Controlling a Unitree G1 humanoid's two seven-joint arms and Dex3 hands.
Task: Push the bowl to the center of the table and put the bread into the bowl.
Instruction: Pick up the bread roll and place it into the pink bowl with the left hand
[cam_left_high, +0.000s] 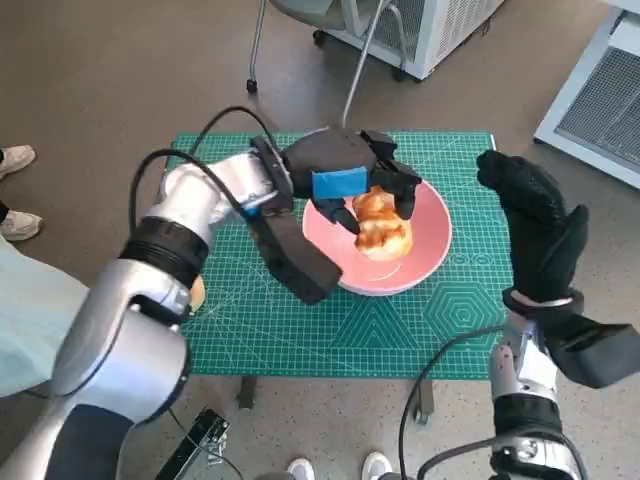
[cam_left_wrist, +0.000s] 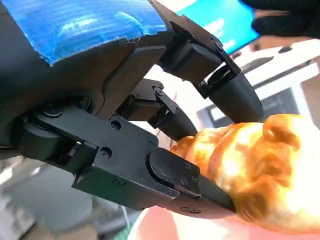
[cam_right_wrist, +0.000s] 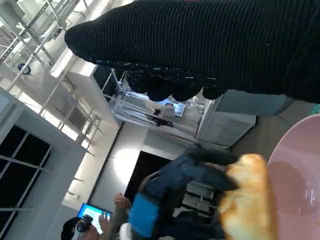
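The green cutting mat (cam_left_high: 300, 330) covers the small table, and the pink bowl (cam_left_high: 432, 240) sits on it a little right of the middle and toward the far edge, so the pushing part of the task looks done or nearly so, though I judge it could sit a touch nearer the centre. The left hand (cam_left_high: 350, 180) reaches in from the left over the bowl and grasps the bread (cam_left_high: 380, 225), its black fingers (cam_left_wrist: 235, 95) wrapped round the golden crust (cam_left_wrist: 255, 170); the left wrist view shows the fingers pressed against the loaf on both sides. The bread is held up in the air above the bowl. The right hand (cam_left_high: 535, 225) is raised just to the right of the bowl, released and grasping nothing, fingers apart. What seems left is to lower the bread into the bowl, let go of it and draw the left hand clear.
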